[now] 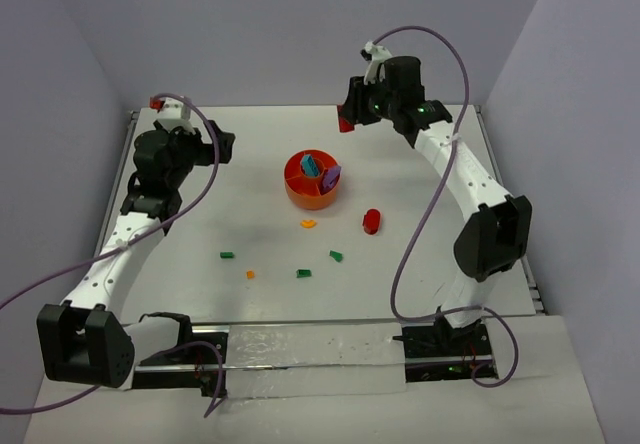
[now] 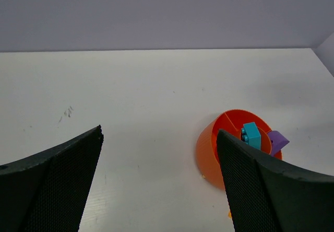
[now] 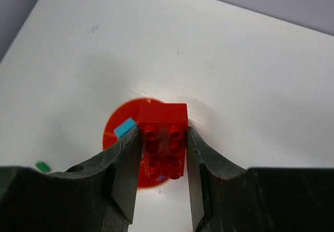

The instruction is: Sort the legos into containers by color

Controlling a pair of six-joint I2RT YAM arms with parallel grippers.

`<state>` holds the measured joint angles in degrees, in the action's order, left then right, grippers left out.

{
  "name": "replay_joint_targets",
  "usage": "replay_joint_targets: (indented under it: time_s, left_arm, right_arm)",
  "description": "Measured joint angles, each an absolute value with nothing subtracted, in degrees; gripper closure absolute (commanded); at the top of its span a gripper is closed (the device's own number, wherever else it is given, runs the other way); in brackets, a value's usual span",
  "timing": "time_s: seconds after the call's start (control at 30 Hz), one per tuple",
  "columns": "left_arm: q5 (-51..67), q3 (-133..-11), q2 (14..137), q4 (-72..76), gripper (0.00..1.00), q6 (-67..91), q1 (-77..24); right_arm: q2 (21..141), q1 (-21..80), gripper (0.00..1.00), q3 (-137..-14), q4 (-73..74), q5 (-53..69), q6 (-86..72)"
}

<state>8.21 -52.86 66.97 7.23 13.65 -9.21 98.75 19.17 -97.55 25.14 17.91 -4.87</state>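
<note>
My right gripper (image 1: 349,116) hangs high over the back of the table, shut on a red brick (image 1: 345,123). In the right wrist view the red brick (image 3: 163,118) sits studs-up between the two fingers (image 3: 125,153), above the orange bowl (image 3: 116,129). The bowl (image 1: 300,195) holds a teal brick (image 1: 310,165) and a purple block (image 1: 331,175). A red round piece (image 1: 371,221), orange bits (image 1: 309,224) and green bits (image 1: 304,273) lie on the table in front of it. My left gripper (image 1: 226,147) is open and holds nothing, left of the bowl (image 2: 207,149).
Grey walls close in the table on the left, back and right. More small pieces lie toward the near side: a green one (image 1: 227,256), another green one (image 1: 336,256) and a tiny orange one (image 1: 250,274). Purple cables loop beside both arms.
</note>
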Motion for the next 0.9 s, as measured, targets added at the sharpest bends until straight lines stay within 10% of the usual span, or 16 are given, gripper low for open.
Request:
replay_joint_targets:
  time_s: [0.9]
  left_arm:
    - [6.4, -53.6, 71.2, 10.7, 0.04, 11.7, -10.4]
  right_arm:
    - [115.1, 27.4, 1.0, -103.1, 22.4, 6.7, -7.7]
